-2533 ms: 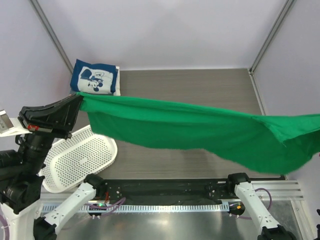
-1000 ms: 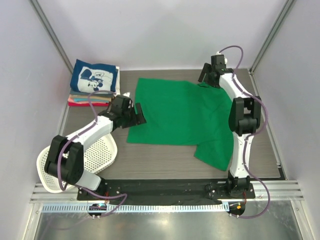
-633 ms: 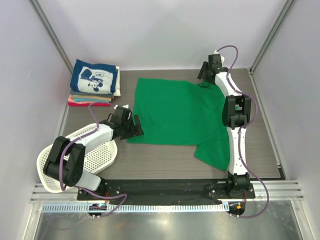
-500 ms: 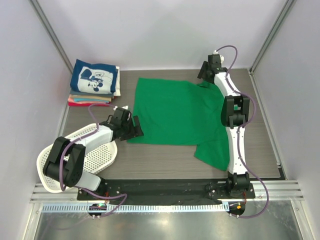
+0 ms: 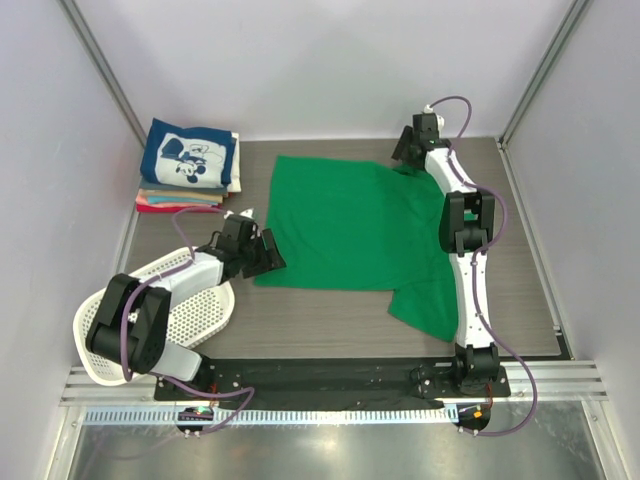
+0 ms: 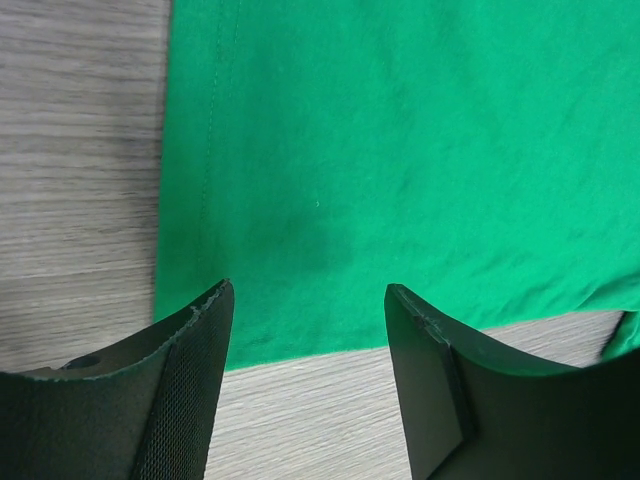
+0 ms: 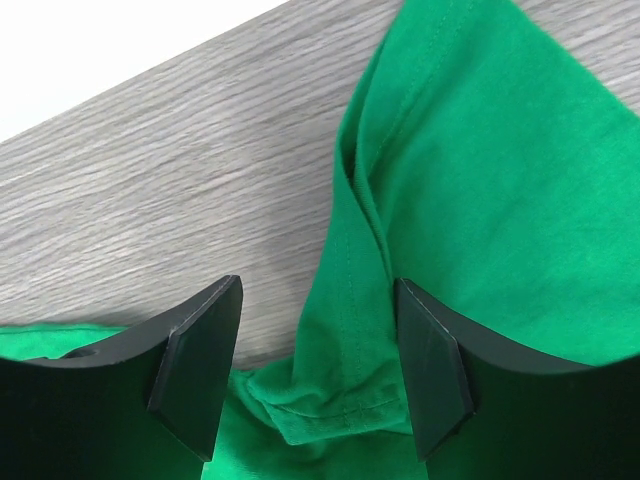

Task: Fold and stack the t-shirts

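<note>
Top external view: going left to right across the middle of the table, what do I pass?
white basket → left hand → green t-shirt

Top view: high, down over table (image 5: 320, 325). Wrist views: close, downward; all share green t-shirt (image 5: 350, 225).

Open counter (image 5: 330, 310) lies nearside of the left pincer (image 5: 268, 250); a white basket (image 5: 150, 310) sits close to the left of it, the back wall (image 5: 330, 80) stands just beyond the right pincer (image 5: 402, 152).
</note>
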